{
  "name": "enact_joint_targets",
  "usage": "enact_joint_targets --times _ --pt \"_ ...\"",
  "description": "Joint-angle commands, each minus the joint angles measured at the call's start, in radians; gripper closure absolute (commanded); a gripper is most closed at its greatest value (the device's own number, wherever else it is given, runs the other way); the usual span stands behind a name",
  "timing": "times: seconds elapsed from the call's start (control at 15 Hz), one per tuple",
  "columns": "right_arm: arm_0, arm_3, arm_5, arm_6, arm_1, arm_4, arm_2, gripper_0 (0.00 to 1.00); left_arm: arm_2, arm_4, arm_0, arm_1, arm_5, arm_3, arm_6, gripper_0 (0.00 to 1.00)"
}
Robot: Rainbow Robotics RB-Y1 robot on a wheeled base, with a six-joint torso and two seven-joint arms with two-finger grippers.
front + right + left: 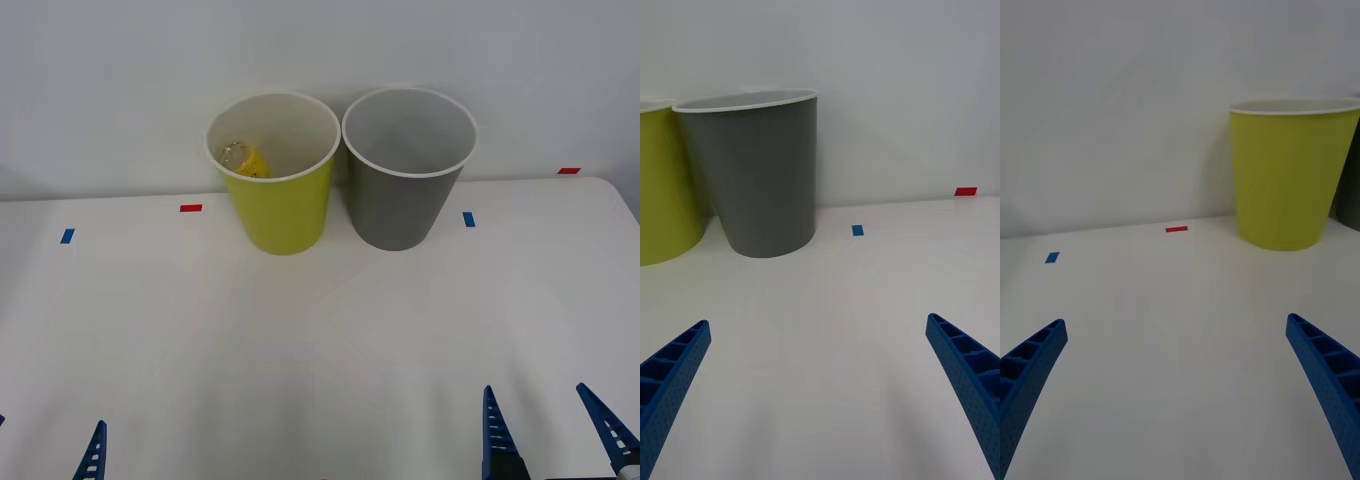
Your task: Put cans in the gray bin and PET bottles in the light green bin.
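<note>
Both arms are raised at the near edge of the white surface (pixel 320 330), the left gripper (pixel 1176 390) and right gripper (pixel 552 430) each with ribbed blue jaws spread wide, holding nothing. From above, the PET bottle (pixel 243 160) lies inside the tapered light green bin (pixel 285 210), beside the smooth gray bin (pixel 405 205).

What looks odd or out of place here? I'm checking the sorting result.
Nothing stands out. The PET bottle lies inside the light green bin, the gray bin stands upright beside it, and both grippers, left and right, are open.
</note>
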Motion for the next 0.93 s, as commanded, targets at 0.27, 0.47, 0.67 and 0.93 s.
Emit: enact_joint_targets --times 0.27,0.47,0.67,0.93 --pt "0.0 0.0 0.0 0.0 0.0 0.0 0.0 0.0 -0.001 -0.015 0.03 -0.001 -0.01 0.004 0.002 0.0" --pt "0.0 0.0 0.0 0.0 0.0 0.0 0.0 0.0 -0.001 -0.015 0.03 -0.001 -0.01 0.004 0.002 0.0" --pt "0.0 0.0 0.0 0.0 0.0 0.0 0.0 0.0 -0.001 -0.015 0.03 -0.001 -0.01 0.004 0.002 0.0" --pt "0.0 0.0 0.0 0.0 0.0 0.0 0.0 0.0 -0.001 -0.015 0.03 -0.001 -0.01 0.004 0.002 0.0"
